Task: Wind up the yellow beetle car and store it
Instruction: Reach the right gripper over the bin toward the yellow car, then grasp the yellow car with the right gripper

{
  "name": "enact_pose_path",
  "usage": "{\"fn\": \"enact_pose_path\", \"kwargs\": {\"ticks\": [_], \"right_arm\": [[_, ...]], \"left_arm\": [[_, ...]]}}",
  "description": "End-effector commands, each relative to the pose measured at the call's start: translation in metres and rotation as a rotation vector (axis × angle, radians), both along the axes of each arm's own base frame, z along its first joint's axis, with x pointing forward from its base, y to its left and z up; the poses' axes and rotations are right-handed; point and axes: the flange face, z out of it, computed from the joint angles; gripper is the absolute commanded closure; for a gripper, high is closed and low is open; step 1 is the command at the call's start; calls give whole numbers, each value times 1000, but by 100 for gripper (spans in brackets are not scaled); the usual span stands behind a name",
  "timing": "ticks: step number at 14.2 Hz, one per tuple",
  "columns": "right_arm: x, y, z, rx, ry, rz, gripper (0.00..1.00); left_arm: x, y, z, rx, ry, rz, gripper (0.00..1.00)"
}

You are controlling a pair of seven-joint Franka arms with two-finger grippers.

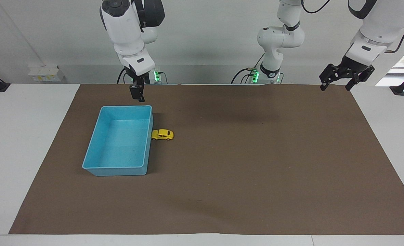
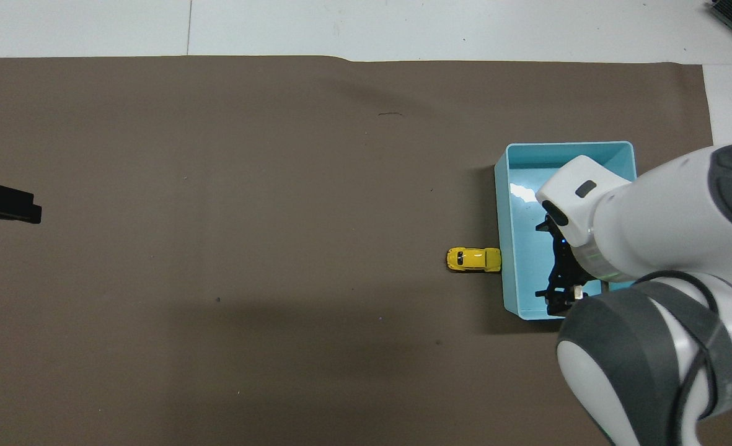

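A wide brown paper mat (image 1: 243, 164) covers most of the white table (image 1: 24, 143), filling the centre of both views. In the left-centre of the facing view sits a light blue rectangular plastic bin (image 1: 119, 141), open on top with nothing visible in it. The tiny bright yellow beetle car (image 1: 162, 134) stands on the mat just beside the bin's long wall, touching it or nearly so, on the side toward the middle of the mat; nothing lies on or over the toy.

The right arm bends down from the upper left of the facing view, and the right gripper (image 1: 137, 93) hangs over the bin's edge nearest the robots; its fingers stand spread, holding nothing. At the upper right, the left gripper (image 1: 337, 83) hovers above the mat's corner, fingers apart and empty.
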Motion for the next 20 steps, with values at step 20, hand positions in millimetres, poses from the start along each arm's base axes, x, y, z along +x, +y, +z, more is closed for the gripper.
{"fn": "enact_pose_path", "kwargs": {"ticks": [20], "right_arm": [[2,34,-245,-15,-108,163,8]], "left_arm": [[1,2,4,-11,8,12,0]]}}
